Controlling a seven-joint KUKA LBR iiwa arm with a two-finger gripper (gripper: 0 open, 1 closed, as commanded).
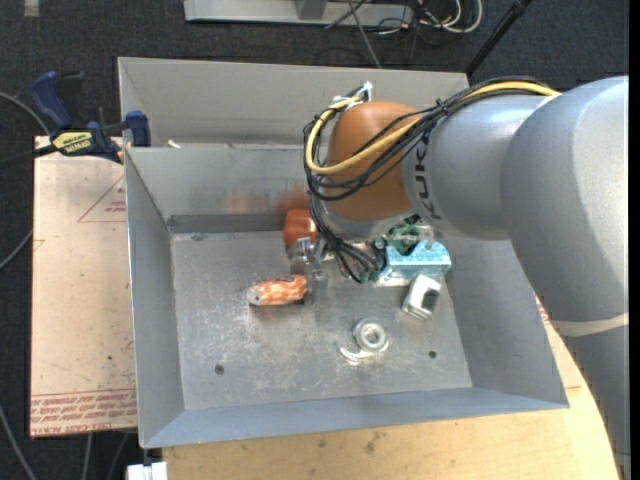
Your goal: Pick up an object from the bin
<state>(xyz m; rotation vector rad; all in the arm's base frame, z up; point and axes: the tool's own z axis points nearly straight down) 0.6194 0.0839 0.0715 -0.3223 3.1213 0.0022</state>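
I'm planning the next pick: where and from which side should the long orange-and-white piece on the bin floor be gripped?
Probably across the narrow middle of the orange-and-white piece, coming straight down from above. It lies flat, lengthwise left to right, with bare bin floor along both long sides. Its right end sits by the hand.

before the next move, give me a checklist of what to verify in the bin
1. Gripper low in the bin, at the right end of the orange speckled piece: ok.
2. That piece lies alone on the floor, nothing on it: ok.
3. Piece actually gripped: cannot tell.
4. Red-orange block close behind the gripper, might get nudged: not ok.
5. Metal ring and small white part lie apart from the gripper: ok.
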